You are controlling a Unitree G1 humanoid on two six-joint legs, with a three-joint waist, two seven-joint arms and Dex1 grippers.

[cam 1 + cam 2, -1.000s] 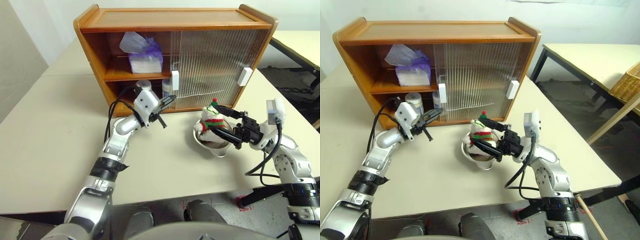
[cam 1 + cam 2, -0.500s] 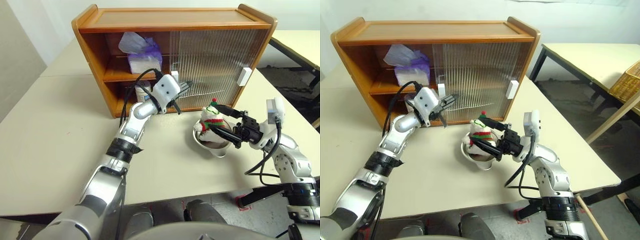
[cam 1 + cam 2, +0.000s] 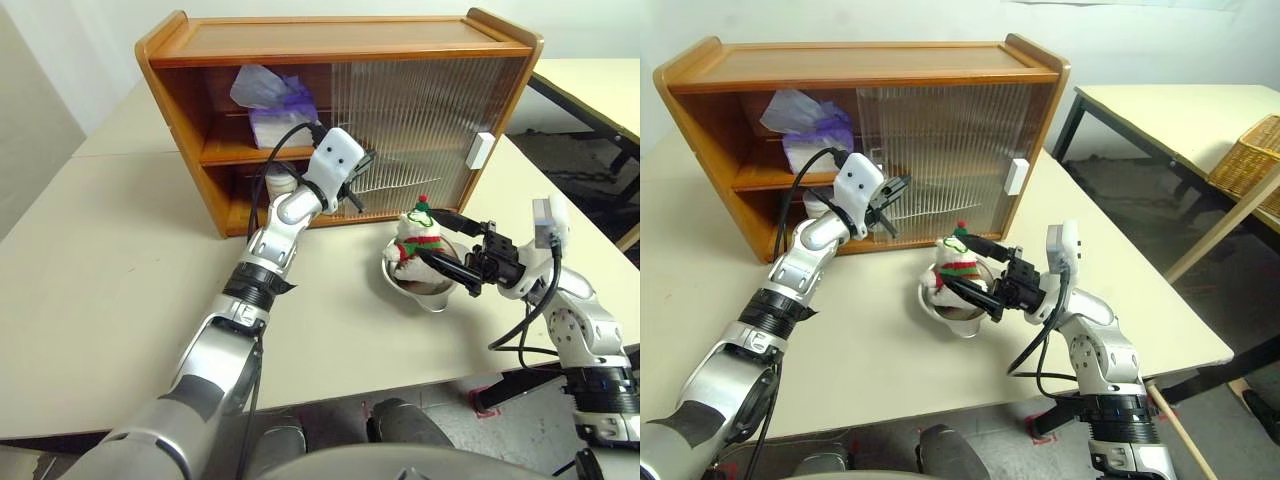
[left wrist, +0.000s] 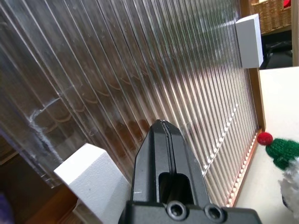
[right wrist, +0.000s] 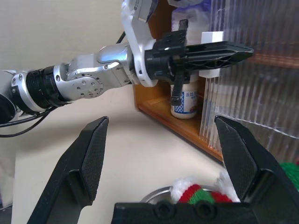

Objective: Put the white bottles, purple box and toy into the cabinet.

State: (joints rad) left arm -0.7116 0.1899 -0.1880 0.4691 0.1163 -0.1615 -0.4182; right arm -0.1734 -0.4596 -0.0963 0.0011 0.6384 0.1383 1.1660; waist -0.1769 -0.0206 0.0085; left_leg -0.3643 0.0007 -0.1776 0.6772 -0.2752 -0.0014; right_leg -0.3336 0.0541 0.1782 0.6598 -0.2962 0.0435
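The cabinet (image 3: pixel 340 45) stands at the back of the table, left side open, ribbed sliding door (image 3: pixel 420 120) over the right. The purple box (image 3: pixel 275 105) lies on its upper shelf. One white bottle (image 5: pixel 184 100) stands on the lower shelf by the door's edge; another (image 3: pixel 281 181) shows partly behind my left arm. My left gripper (image 3: pixel 360 165) is shut and empty, tips against the door beside its white handle (image 4: pixel 93 172). The toy (image 3: pixel 410 245) sits in a steel bowl (image 3: pixel 425 292). My right gripper (image 3: pixel 430 236) is open, one finger on each side of the toy, not closed on it.
A second white handle (image 3: pixel 480 150) sits at the door's right end. Another table (image 3: pixel 1160 110) and a wicker basket (image 3: pixel 1250 165) stand off to the right. The table's front edge runs just below my arms.
My left arm has reached forward and up, from the table in front of the lower shelf to the door by its left handle. The right arm, toy and bowl have not moved.
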